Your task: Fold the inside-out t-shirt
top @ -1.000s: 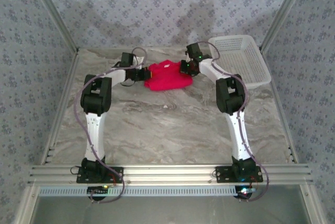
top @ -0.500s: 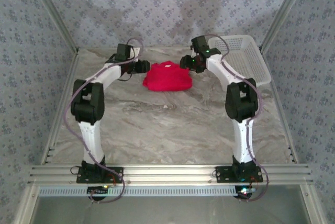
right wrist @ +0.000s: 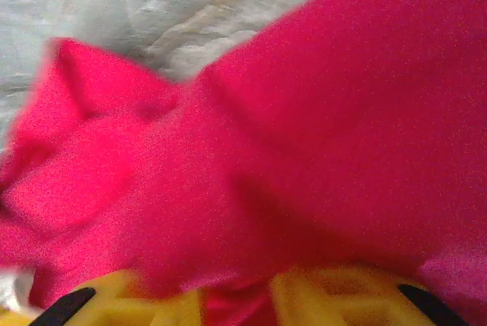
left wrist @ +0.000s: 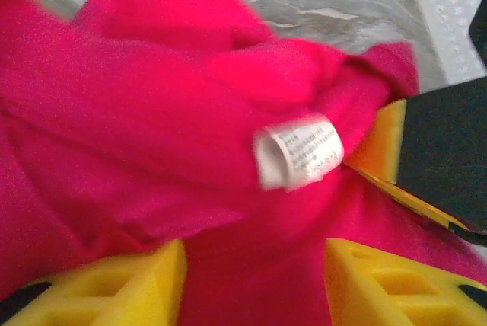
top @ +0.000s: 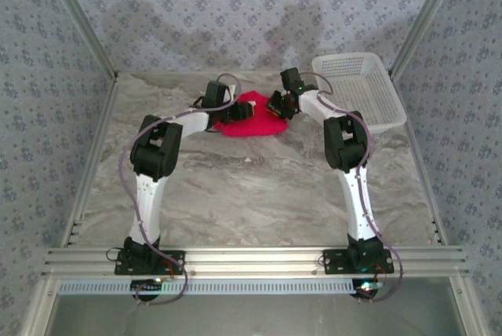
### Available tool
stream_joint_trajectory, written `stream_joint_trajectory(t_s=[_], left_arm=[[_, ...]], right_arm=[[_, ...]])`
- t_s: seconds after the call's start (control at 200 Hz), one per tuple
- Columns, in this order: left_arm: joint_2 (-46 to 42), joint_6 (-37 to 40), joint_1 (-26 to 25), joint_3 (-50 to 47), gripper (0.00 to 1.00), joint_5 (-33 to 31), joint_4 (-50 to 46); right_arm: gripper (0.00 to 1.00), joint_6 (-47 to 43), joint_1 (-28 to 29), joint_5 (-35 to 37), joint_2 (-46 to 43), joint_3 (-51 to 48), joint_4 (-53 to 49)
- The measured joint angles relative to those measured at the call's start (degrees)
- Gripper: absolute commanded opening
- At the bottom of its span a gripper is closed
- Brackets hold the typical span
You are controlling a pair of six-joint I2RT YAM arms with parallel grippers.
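Where the t-shirt is: The red t-shirt point(top: 249, 118) lies in a bunched heap at the far middle of the bench point(top: 251, 187). It is near the white basket point(top: 361, 89) but not touching it.
Left gripper: The left gripper point(top: 229, 108) is over the middle of the heap. Its yellow fingers point(left wrist: 114, 288) are spread wide. Red cloth lies loose between them and is not squeezed.
Right gripper: The right gripper point(top: 276, 105) is at the right edge of the heap. Its fingers point(right wrist: 335, 295) sit close together with a fold of cloth in the small gap. I cannot tell if they pinch it tight or only touch it.
White label: A small white label point(left wrist: 298, 151) sticks out of the cloth, just beside the right gripper.
Step now: I think each gripper is trying to take one side of the shirt so it can be pulled flat.
How to do it well: Grab an edge, like a hem or a shoulder, not a fat lump. Close fully before lifting. Then pull apart gently and evenly, so the cloth opens out and does not slip.
Watch out: The two grippers are very near each other. Go slowly so they do not bump.
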Motion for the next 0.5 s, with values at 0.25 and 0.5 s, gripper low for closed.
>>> stream_joint_trajectory(t_s=[0.25, 0.5], left_arm=[[-1.9, -0.3, 3.2, -3.0, 0.57, -0.5, 2.6], [-12.3, 6.8, 2.5, -10.6, 0.72, -6.9, -6.3]], right_arm=[[0.33, 1.5, -1.7, 3.2, -1.6, -2.3, -0.4], [0.52, -3.2, 0.2, 5.4, -9.4, -9.4, -4.4]])
